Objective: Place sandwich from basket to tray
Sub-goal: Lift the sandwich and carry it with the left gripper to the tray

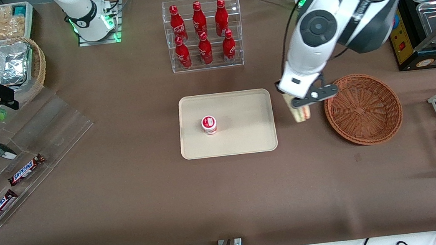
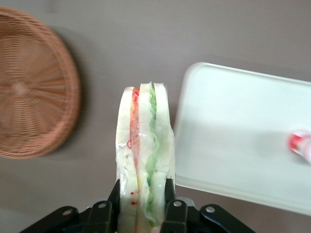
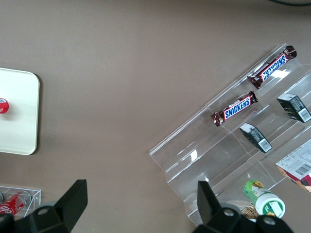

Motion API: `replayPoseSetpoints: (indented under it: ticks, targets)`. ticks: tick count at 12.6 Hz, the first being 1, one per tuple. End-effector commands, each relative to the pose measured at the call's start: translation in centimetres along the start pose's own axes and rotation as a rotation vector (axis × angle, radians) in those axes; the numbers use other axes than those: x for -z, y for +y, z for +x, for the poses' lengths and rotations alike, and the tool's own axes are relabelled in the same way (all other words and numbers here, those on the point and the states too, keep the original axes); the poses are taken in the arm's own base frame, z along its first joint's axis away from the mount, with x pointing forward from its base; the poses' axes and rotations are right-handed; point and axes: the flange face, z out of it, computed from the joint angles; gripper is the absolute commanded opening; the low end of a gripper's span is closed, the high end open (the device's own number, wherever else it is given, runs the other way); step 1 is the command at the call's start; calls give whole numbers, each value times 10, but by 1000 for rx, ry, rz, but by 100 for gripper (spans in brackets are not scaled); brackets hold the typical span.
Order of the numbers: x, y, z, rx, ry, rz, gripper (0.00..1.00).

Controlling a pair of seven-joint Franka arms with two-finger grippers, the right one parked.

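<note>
We see the gripper (image 1: 299,108) closed on the sandwich (image 2: 145,160), holding it above the table between the tray (image 1: 245,135) and the basket (image 1: 363,108). From the sandwich, the basket is at 3 o'clock and the tray at 9 o'clock in the front view. A small red-white cup (image 1: 209,124) stands on the tray

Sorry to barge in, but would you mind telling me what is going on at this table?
The left arm's gripper is shut on the sandwich and holds it above the bare table, between the basket and the tray. The basket is empty. The tray holds only a small red-and-white cup, so the sandwich has not yet been set down there.
</note>
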Motion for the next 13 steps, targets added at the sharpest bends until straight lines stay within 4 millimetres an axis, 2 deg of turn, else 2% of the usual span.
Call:
replayPoseSetpoints:
  ticks: [1,3,7,9,13]
  targets:
    - [-31,56,-13,-67,-21,-65,36]
    - [-58,89,-32,-111,1,-54,36]
    - [-114,123,-47,-149,61,-34,36]
    - [-138,125,-45,-140,99,3,36]
    - [-155,122,-32,-137,130,-10,36]
